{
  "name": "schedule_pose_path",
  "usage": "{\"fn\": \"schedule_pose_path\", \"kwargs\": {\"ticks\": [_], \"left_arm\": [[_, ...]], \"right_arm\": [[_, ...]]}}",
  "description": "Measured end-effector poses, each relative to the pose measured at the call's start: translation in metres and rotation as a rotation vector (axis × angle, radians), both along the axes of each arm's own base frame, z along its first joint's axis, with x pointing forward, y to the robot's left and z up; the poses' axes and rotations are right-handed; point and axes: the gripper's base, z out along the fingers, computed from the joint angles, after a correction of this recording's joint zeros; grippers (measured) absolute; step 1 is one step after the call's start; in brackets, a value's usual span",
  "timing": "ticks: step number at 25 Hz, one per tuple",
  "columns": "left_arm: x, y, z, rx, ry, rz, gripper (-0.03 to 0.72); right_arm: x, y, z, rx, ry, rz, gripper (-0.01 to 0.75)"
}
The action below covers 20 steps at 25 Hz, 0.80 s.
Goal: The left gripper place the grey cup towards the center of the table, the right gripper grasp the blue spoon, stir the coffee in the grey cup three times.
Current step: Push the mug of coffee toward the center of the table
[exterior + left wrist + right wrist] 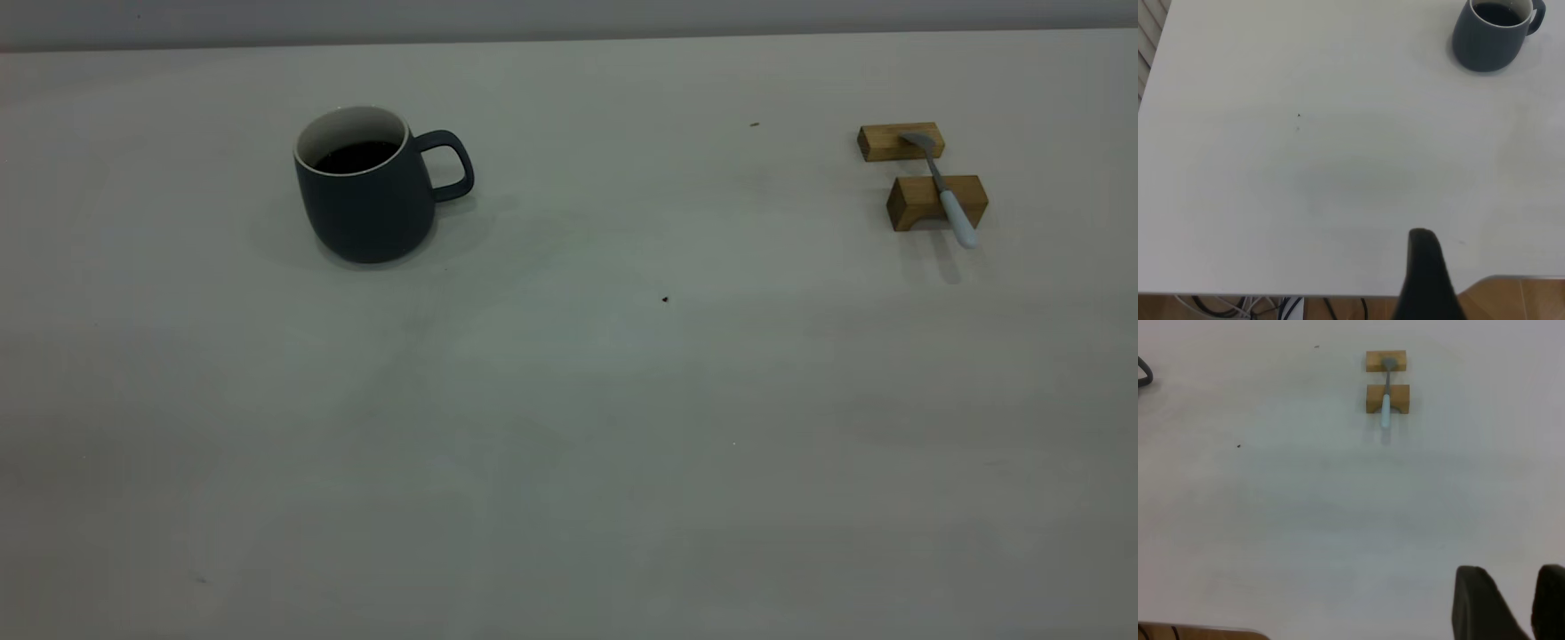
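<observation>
The grey cup [369,200] stands upright on the table [569,400], left of centre at the back, its handle pointing right. Dark coffee [356,157] fills it partway. The blue spoon [956,209] lies across two wooden blocks at the far right, pale handle towards the front. No arm appears in the exterior view. In the left wrist view my left gripper [1426,270] hangs over the near table edge, far from the cup [1488,37]. My right gripper [1526,587] is open by a narrow gap, empty, well short of the spoon [1385,410].
The two small wooden blocks [900,142] [916,203] hold the spoon off the table. Wooden floor and cables show past the table edge [1511,277] in the left wrist view. A few dark specks [665,300] dot the tabletop.
</observation>
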Motion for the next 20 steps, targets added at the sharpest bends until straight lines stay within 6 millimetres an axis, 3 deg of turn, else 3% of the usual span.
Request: {"fn": "schedule_pose_path", "kwargs": {"ticks": [15, 20], "left_arm": [[0.001, -0.002, 0.001, -0.022, -0.007, -0.015, 0.585], [0.024, -0.004, 0.026, -0.062, -0.113, -0.022, 0.585]], "right_arm": [[0.000, 0.000, 0.000, 0.000, 0.000, 0.000, 0.240], [0.000, 0.000, 0.000, 0.000, 0.000, 0.000, 0.240]]}}
